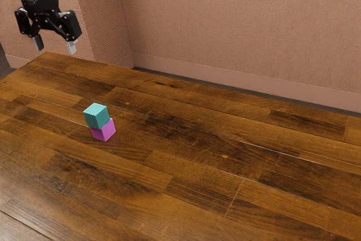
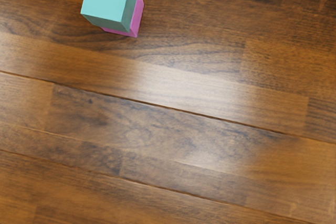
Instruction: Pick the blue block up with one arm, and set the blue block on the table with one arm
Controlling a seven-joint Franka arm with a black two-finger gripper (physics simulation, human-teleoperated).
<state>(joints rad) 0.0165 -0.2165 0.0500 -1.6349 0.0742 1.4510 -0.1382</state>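
Teal block (image 1: 96, 115), magenta block (image 1: 104, 131), brown wood-grained table (image 1: 197, 196)

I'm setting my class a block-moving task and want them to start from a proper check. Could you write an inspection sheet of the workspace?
Surface: wooden table, planks in mixed light and dark tones, with glare in the wrist view.
Job's things: blue block, greenish in tint, resting on another block, not directly on the table.
Clutter: pink block, standing on the table beneath the blue one, their edges not lined up.
Tool: the tool is raised at the exterior view's upper left, fingers apart, nothing between them.
Cables: nothing seen.
Surroundings: plain pinkish walls with a baseboard.
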